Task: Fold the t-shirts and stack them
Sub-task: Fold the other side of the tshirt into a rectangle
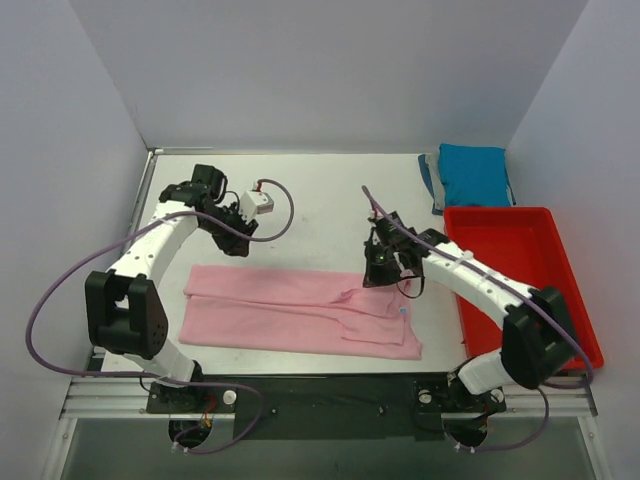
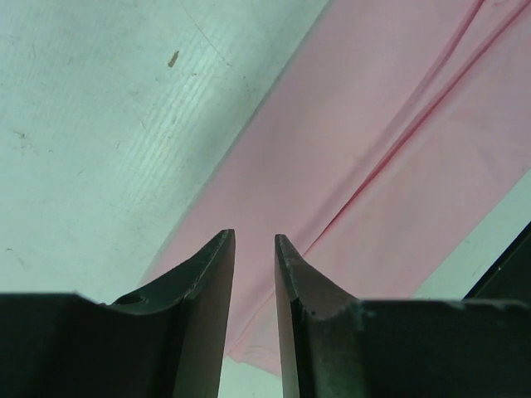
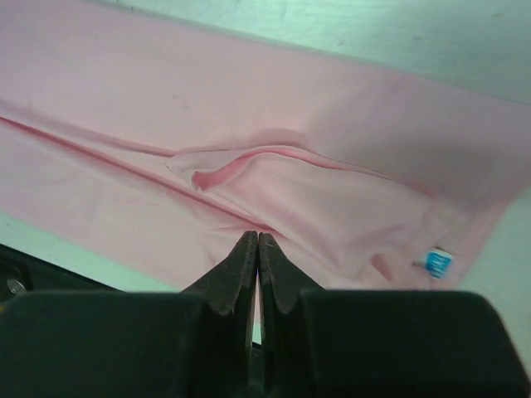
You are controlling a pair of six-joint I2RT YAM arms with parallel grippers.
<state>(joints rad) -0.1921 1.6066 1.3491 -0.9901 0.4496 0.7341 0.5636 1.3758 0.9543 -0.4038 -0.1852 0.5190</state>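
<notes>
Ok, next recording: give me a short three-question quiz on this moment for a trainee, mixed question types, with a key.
1. True or false: the teal t-shirt lies inside the red tray.
2. Of the left claw and the right claw, which is shut? A left, B right, C both.
3. Fill in: the t-shirt lying between the arms is ___ in colour.
Key: 1 false, it lies on the table beyond the tray. 2 B, the left one stands open. 3 pink.
</notes>
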